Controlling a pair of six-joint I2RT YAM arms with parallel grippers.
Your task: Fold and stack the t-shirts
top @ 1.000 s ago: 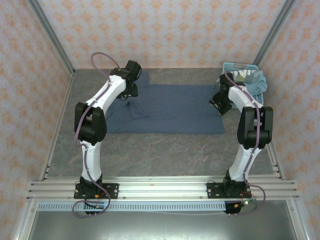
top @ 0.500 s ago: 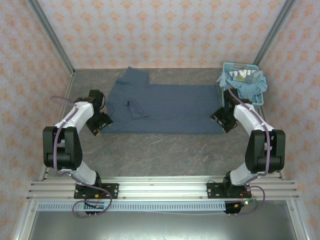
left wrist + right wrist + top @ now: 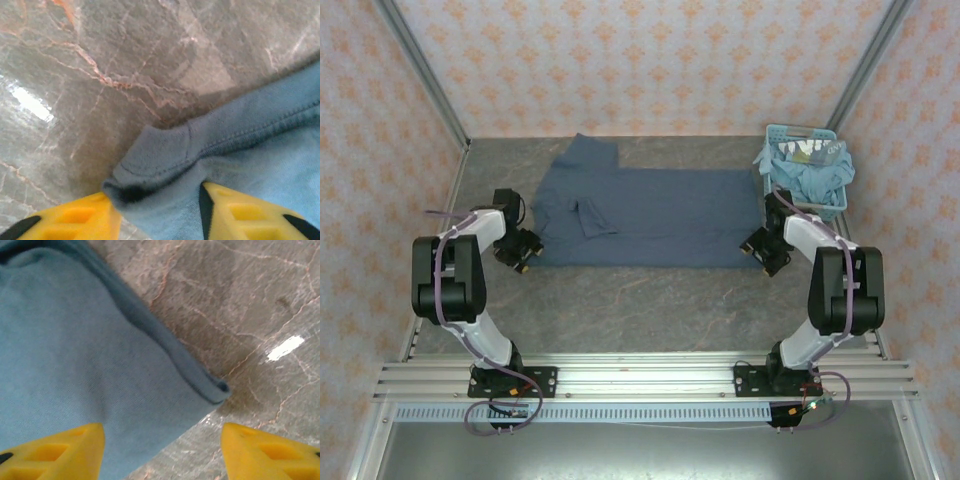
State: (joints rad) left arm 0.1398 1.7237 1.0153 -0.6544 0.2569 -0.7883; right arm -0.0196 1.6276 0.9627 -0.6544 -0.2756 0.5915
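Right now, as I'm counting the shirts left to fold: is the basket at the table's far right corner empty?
No, the basket holds bunched light-blue cloth that spills over its right rim.

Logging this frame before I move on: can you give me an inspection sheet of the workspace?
Surface: grey marbled table.
Job's things: dark t-shirt spread flat; lighter blue shirts heaped in basket.
Clutter: nothing seen.
Grippers: left gripper and right gripper open, each straddling a near shirt corner.
Cables: purple cables run along both arms.
Surroundings: patterned walls, aluminium rail.
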